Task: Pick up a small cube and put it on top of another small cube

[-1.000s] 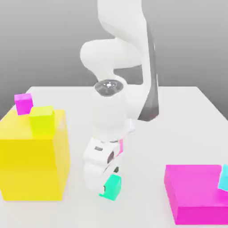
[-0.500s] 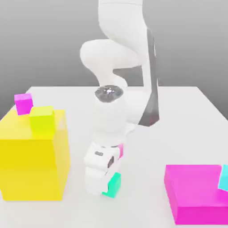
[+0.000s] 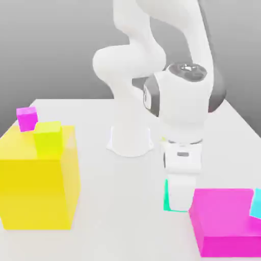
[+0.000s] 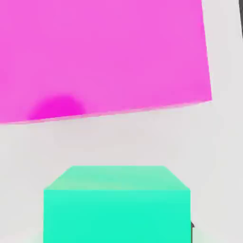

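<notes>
The small teal-green cube (image 3: pixel 166 197) shows as a thin strip at the lower end of my gripper (image 3: pixel 176 205), close to the table and right beside the big magenta block (image 3: pixel 224 227). In the hand view the same cube (image 4: pixel 116 209) sits very close, with the magenta block's top (image 4: pixel 104 52) beyond it. It has travelled with the hand, so the gripper is shut on it. A lighter cyan-blue small cube (image 3: pixel 256 204) rests on the magenta block at the exterior view's right edge.
A big yellow block (image 3: pixel 35 183) stands at the exterior view's left, carrying a small yellow-green cube (image 3: pixel 48 136) and a small magenta cube (image 3: pixel 26 118). The arm's white base (image 3: pixel 130 141) stands mid-table. Bare table lies between the yellow block and the gripper.
The arm swung toward the exterior view's right, carrying the teal-green cube from the middle front of the table to the magenta block's near left side.
</notes>
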Robot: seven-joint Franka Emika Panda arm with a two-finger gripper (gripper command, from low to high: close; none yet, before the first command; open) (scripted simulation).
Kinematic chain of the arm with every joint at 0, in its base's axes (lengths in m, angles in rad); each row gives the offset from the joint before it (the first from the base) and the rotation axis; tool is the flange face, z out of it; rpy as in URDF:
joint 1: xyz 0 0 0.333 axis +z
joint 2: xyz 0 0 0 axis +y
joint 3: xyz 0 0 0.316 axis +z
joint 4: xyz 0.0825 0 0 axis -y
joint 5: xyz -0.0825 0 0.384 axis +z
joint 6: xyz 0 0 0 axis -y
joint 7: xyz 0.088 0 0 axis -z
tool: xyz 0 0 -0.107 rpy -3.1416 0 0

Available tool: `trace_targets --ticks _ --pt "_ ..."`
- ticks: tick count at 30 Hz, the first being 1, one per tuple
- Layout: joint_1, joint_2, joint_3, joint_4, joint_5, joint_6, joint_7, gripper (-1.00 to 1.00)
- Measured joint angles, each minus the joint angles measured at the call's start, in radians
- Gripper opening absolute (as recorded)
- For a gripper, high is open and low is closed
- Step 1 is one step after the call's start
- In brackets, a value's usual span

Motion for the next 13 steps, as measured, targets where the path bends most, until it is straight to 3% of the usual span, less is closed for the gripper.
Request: trace_targets --ticks 5,9,10,13 --pt "0.154 0.013 0.082 0.183 -0.011 -0.169 -0.05 -1.0" --pt "0.17 0.11 0.095 0.203 -0.002 -0.093 -0.07 -1.0" --pt "0.169 0.133 0.095 0.199 0.0 -0.066 -0.071 1.0" --pt "0.169 0.133 0.095 0.199 0.0 -0.066 -0.071 1.0"
